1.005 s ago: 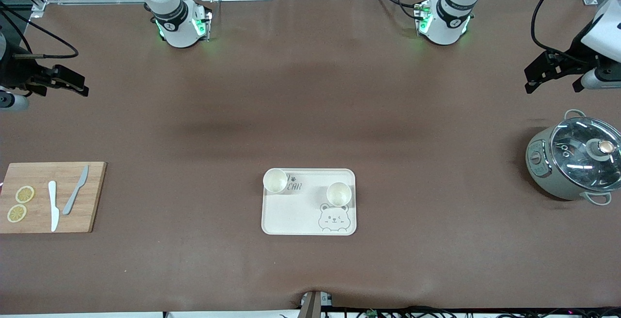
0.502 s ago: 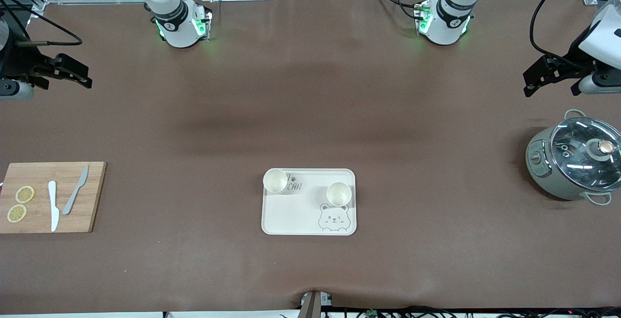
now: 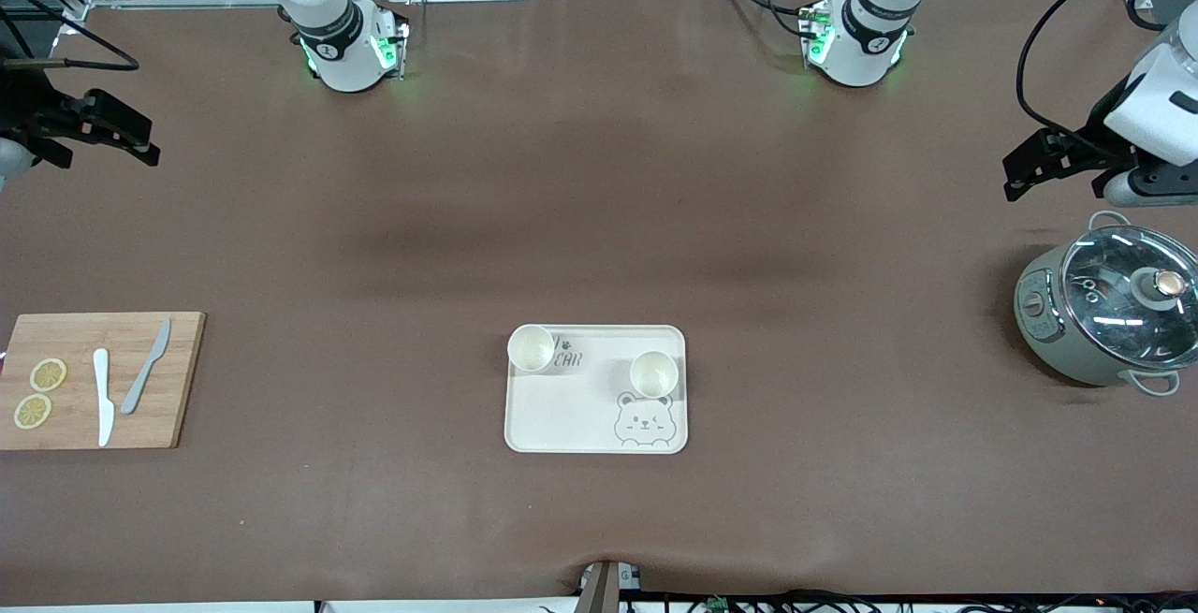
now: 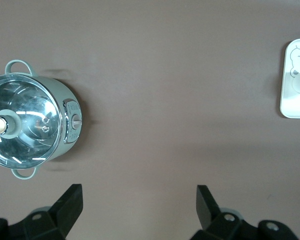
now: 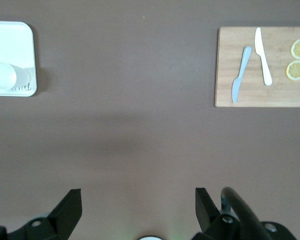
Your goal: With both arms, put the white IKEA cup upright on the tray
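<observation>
Since both white cups (image 3: 531, 348) (image 3: 653, 373) already stand upright on the tray (image 3: 580, 416) at lower centre of the frame, they lie well apart from the left gripper (image 3: 1053, 164) at right and the right gripper (image 3: 98, 131) at left, jaws wide and empty.

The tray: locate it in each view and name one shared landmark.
Front view: the tray sits at the table's middle, near the camera, with two cups on it.
Left wrist view: only its corner shows at the frame edge.
Right wrist view: a corner at the frame edge.
Shared landmark: the brown table.
</observation>
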You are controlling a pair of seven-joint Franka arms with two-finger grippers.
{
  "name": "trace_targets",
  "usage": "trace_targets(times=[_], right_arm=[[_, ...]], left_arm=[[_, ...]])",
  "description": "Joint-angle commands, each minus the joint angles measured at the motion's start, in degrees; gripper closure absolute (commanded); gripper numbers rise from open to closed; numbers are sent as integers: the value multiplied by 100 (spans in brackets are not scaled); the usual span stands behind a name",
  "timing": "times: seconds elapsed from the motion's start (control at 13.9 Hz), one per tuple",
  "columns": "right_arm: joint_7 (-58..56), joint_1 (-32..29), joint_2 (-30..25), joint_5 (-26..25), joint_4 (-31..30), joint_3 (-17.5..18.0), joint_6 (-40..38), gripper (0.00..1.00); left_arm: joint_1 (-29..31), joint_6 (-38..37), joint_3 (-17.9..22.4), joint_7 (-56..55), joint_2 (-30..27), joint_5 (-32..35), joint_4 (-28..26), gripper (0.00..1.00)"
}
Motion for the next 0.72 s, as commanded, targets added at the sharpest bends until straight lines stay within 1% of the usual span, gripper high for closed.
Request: trace_targets(times=[0.0, 0.22, 0.36, 0.65], right_arm=[[-66, -47, -12, 22, 31, -2, -133, 0], [-66, -29, -30, 22, 13, -2, -133, 0], [-66, -38, -21, 22, 13, -2, -194, 0], [-66, -29, -21, 22, 13, -2, -255, 0]], left_arm=[[18, -39, -11, 5, -34, -112, 56, 0], [44, -66, 24, 101, -87, -121, 91, 0], [132, -127, 33, 119, -43, -130, 310, 0], [123, -180, 24, 101, -8, -121, 434, 0]])
